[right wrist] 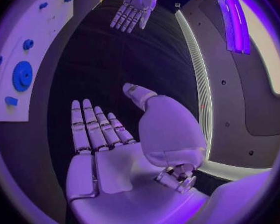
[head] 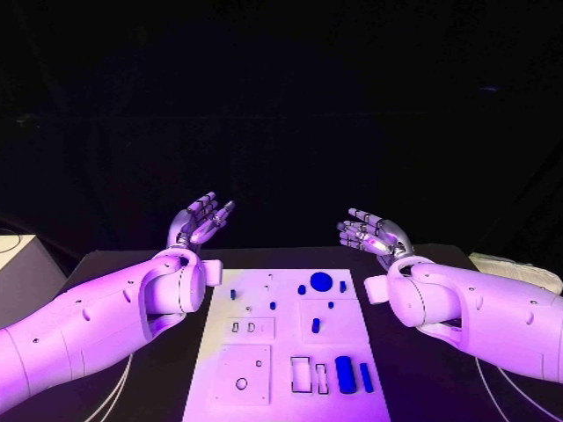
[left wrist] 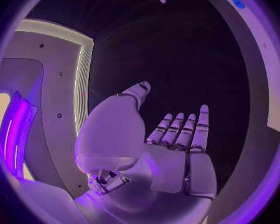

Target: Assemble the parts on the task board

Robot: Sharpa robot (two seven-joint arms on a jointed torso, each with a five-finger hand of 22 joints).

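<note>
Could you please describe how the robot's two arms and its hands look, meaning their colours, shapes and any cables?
Both arms have smooth, rounded white shells with small dark screw holes. The left hand and right hand are silver, with many segmented fingers and flat plated palms. Each wrist ends in a bulbous white casing. Thin pale cables run along the table beneath each forearm.

Dim scene, dark background; wrist views bend straight edges toward their circular rims.
</note>
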